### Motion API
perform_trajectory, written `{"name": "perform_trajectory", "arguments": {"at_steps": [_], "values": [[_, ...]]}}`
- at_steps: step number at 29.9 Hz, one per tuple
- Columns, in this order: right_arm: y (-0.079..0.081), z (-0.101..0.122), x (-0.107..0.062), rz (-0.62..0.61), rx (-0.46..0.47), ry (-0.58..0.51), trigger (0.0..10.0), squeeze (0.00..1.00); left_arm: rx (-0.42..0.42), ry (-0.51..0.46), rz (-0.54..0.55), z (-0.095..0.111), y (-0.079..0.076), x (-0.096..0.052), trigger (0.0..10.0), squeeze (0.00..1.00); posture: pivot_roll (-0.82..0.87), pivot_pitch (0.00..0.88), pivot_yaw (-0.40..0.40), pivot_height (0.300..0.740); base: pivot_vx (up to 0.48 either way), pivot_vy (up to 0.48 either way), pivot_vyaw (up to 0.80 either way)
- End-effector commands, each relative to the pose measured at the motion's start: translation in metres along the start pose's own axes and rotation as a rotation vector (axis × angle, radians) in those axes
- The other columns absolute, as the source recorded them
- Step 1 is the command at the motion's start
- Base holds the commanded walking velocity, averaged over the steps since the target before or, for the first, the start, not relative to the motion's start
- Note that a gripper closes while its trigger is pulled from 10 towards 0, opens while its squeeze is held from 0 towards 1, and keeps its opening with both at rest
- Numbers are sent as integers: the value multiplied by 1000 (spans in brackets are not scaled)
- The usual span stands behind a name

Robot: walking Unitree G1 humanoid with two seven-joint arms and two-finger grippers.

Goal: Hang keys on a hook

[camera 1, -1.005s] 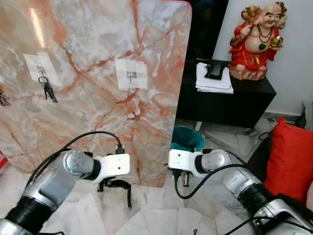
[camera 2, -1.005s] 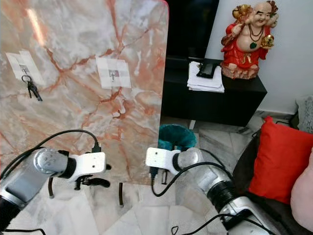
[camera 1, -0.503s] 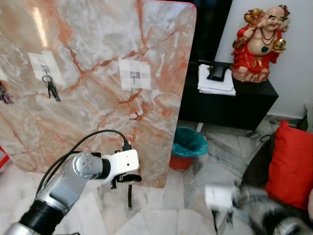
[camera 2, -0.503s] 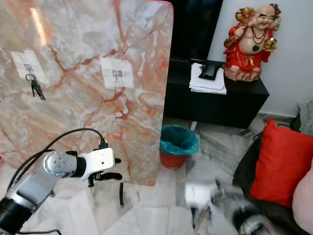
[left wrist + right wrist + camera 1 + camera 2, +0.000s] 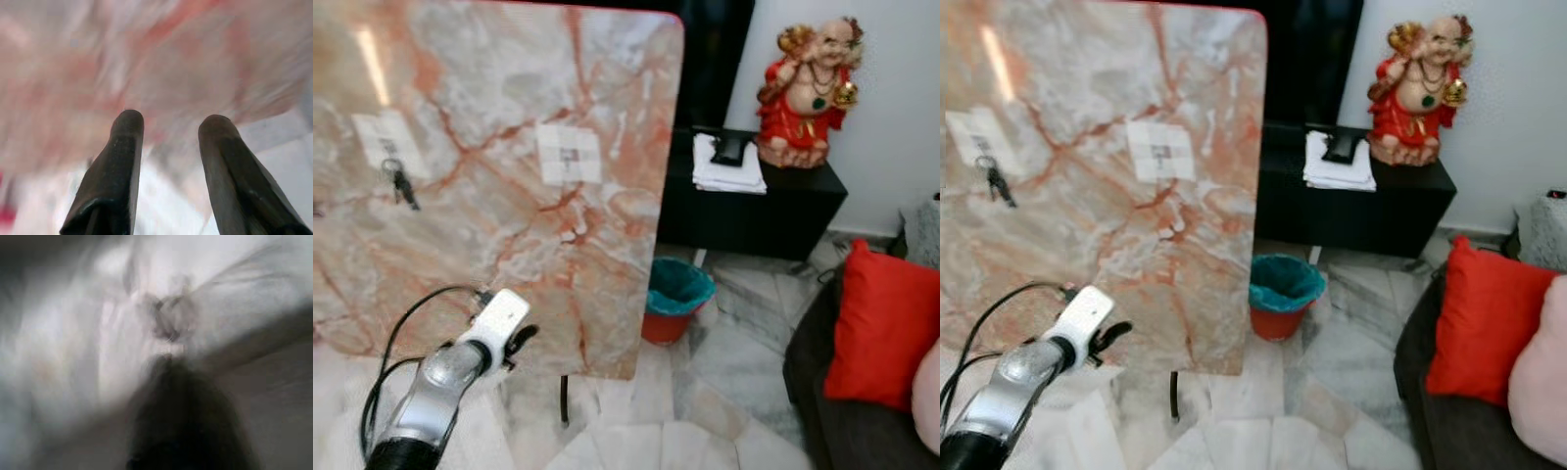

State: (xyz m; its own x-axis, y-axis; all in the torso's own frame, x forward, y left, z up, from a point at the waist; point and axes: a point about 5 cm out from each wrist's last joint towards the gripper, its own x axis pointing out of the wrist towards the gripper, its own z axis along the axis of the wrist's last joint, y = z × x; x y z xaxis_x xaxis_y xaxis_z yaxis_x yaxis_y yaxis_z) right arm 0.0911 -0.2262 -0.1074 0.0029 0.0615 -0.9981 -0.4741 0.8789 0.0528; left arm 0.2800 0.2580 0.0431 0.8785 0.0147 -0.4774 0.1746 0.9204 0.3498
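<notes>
one set of keys (image 5: 401, 183) hangs on marble board (image 5: 509, 245); left gripper (image 5: 171, 142) w/ jaws apart, empty; right blurred, can't tell.

No legible text — none anywhere

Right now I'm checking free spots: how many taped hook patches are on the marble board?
2: one patch at the board's left holding keys, one bare patch near its middle. More may lie beyond the frame's left edge.
</notes>
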Motion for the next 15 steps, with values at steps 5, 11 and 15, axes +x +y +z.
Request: {"name": "perform_trajectory", "arguments": {"at_steps": [5, 11, 15], "values": [[-11, 30, -5, -95, 555, -239, 8118, 0, -132, 238, 52, -68, -11, -10, 10000, 0, 115, 0, -59, 740, 0, 0, 0], [-40, 27, -16, -261, 697, -276, 10000, 0, -199, 412, 15, -120, -49, -31, 10000, 0, 119, 0, -63, 740, 0, 0, 0], [-56, 29, -24, -382, 423, -219, 10000, 0, -217, 469, -20, -136, -67, -39, 10000, 0, 120, 0, -61, 740, 0, 0, 0]]}}
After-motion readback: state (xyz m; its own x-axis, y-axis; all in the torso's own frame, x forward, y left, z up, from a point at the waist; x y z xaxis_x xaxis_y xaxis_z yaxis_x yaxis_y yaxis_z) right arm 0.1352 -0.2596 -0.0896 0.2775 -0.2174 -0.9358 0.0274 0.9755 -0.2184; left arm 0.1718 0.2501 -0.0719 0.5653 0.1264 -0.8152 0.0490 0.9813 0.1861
